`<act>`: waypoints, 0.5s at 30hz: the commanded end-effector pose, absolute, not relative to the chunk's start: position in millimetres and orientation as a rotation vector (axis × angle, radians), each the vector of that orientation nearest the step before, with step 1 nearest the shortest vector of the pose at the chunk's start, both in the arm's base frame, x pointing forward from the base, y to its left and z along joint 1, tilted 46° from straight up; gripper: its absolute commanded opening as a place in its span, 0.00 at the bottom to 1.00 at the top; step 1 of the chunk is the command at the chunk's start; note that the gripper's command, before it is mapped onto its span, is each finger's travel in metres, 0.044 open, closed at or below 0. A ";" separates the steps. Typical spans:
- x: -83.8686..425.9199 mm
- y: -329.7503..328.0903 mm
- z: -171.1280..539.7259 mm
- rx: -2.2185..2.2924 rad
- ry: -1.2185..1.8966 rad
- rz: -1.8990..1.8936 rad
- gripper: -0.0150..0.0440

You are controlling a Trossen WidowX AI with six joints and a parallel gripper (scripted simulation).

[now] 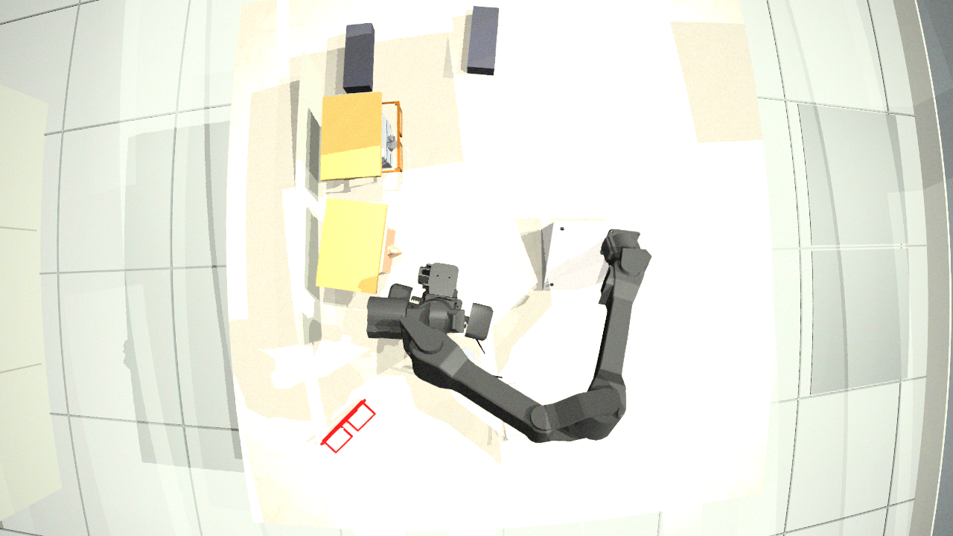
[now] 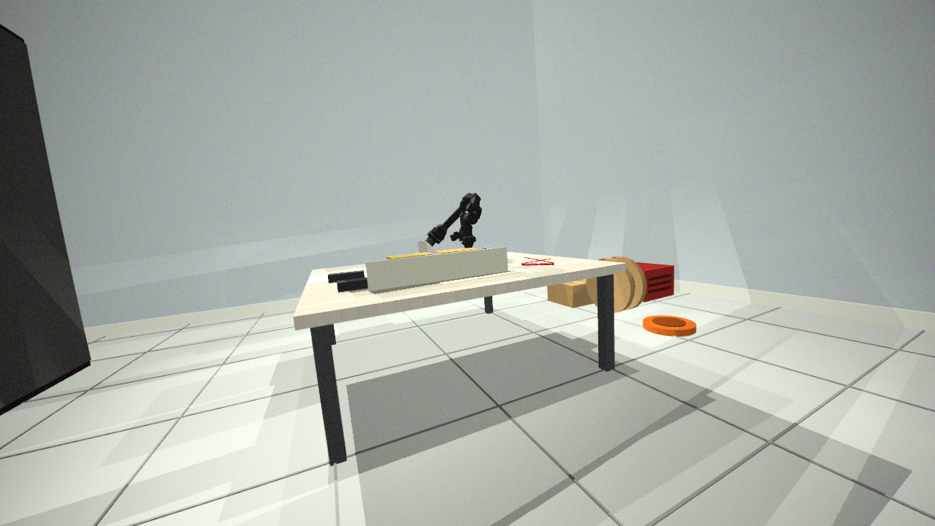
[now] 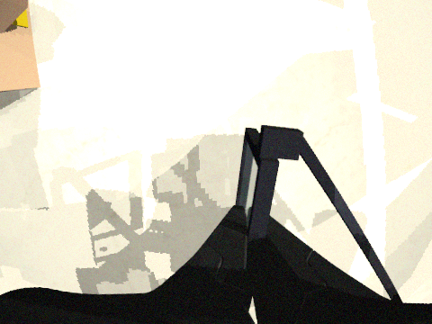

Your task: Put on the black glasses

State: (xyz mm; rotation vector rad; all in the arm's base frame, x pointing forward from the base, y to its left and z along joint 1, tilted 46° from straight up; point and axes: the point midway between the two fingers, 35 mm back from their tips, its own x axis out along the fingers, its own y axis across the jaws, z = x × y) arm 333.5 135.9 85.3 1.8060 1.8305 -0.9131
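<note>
My gripper (image 3: 244, 216) (image 2: 434, 233) is shut on the black glasses (image 3: 265, 180) and holds them above the table. One thin temple (image 3: 355, 234) (image 1: 479, 345) sticks out to the side. In the top view the fingers are hidden under the wrist. The display head with the yellow tag (image 1: 393, 251) (image 3: 14, 60) stands a little to the left of the gripper, its nose facing the table's middle. The yellow tag (image 3: 23, 20) shows at the wrist view's top left. The glasses are apart from this head. The other head (image 1: 349, 133) stands further back and wears orange glasses (image 1: 398, 136).
Red glasses (image 1: 348, 426) (image 2: 537, 262) lie near the table's front left corner. Two dark blocks (image 1: 358, 57) (image 1: 482, 39) (image 2: 346, 280) stand at the far end. A grey panel (image 2: 436, 269) stands behind the heads. The arm's base plate (image 1: 572, 256) is at the right.
</note>
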 end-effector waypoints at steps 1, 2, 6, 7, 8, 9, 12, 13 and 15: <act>332.8 135.2 83.9 1.805 1.834 -0.910 0.25; 332.9 135.6 84.3 1.805 1.834 -0.910 0.25; 333.0 136.3 85.0 1.805 1.834 -0.910 0.25; 333.0 136.3 85.0 1.805 1.834 -0.910 0.25; 333.0 136.3 85.0 1.805 1.834 -0.910 0.25; 333.0 136.3 85.0 1.805 1.834 -0.910 0.25; 333.0 136.3 85.0 1.805 1.834 -0.910 0.25; 333.0 136.3 85.0 1.805 1.834 -0.910 0.25; 333.1 136.7 85.4 1.805 1.834 -0.910 0.25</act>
